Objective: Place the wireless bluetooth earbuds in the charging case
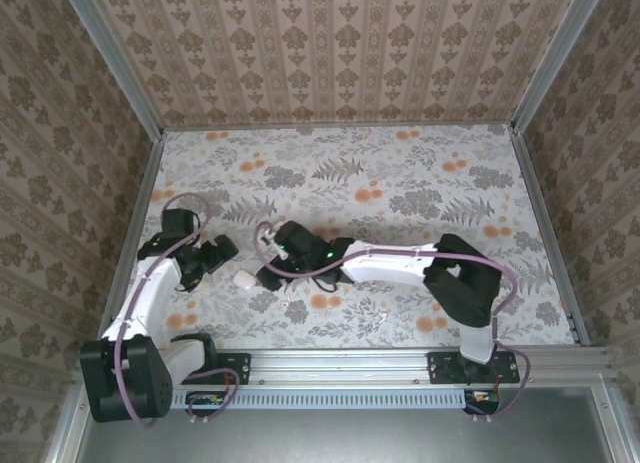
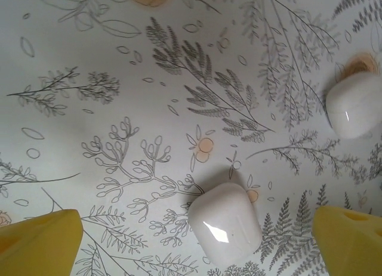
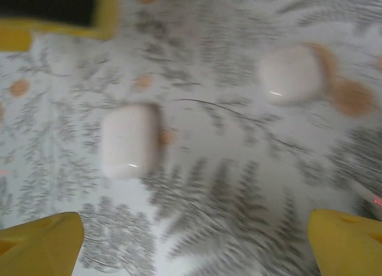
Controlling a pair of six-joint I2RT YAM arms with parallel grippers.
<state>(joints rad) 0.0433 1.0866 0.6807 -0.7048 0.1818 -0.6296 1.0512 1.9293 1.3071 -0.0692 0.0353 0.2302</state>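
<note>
Both arms share smooth white links, blocky black joint housings and looping purple cables. A green light glows near the right wrist. Blunt yellow plastic fingertips tip the black left hand and right hand.

I read no text, label, brand or number anywhere in the three views; the right wrist view was blurred, so fine print possibly escaped me.
</note>
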